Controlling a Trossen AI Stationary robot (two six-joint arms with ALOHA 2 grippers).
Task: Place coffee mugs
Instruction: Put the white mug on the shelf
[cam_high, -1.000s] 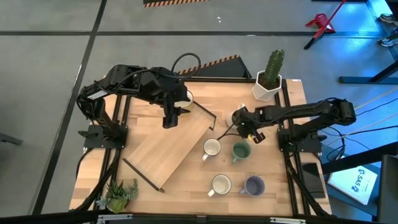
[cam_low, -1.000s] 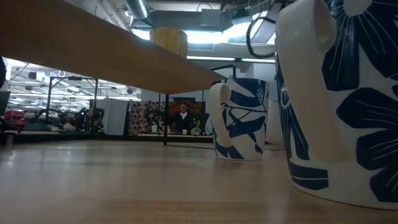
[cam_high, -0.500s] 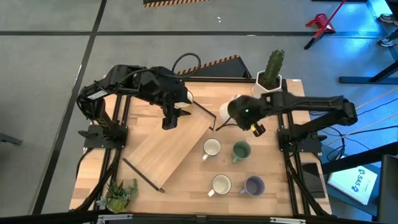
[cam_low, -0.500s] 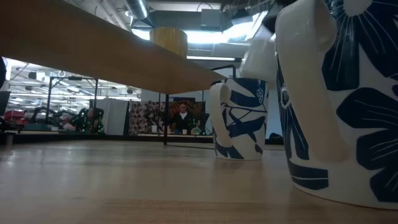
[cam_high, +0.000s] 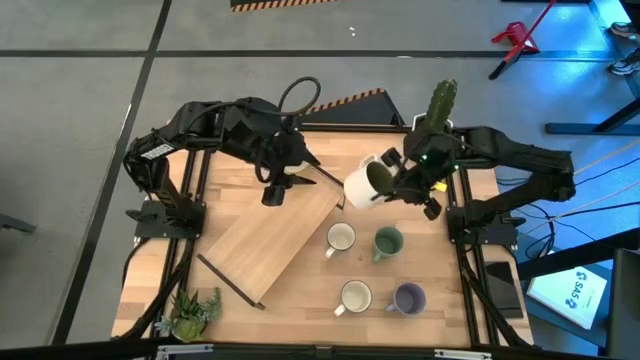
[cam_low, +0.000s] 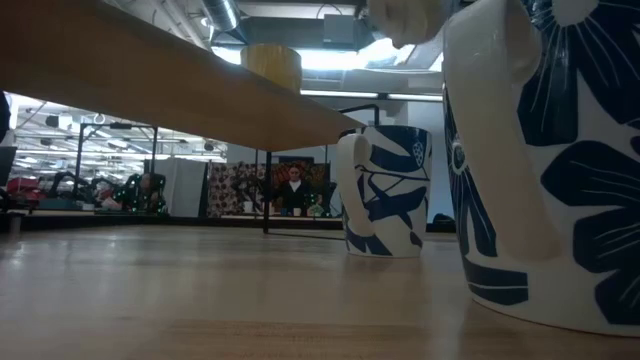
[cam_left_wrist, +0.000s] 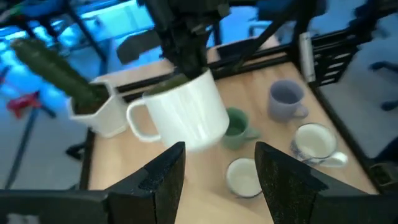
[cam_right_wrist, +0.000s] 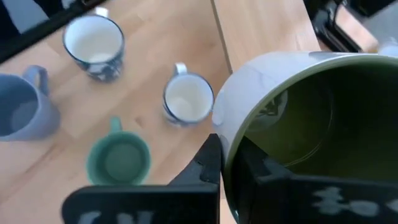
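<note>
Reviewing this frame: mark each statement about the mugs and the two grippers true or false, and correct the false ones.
1. The right gripper holds a white mug with an olive-green inside in the air. True.
2. That mug stands upright in the grip. False: it is tilted, its opening showing sideways.
3. Four mugs stand on the table below it: two white ones, a teal one and a lavender one. True.
4. The left gripper also holds a mug. False: its fingers are open and empty, above the wooden board.
5. The cactus pot stands among the four mugs. False: it stands at the table's far right corner.
</note>
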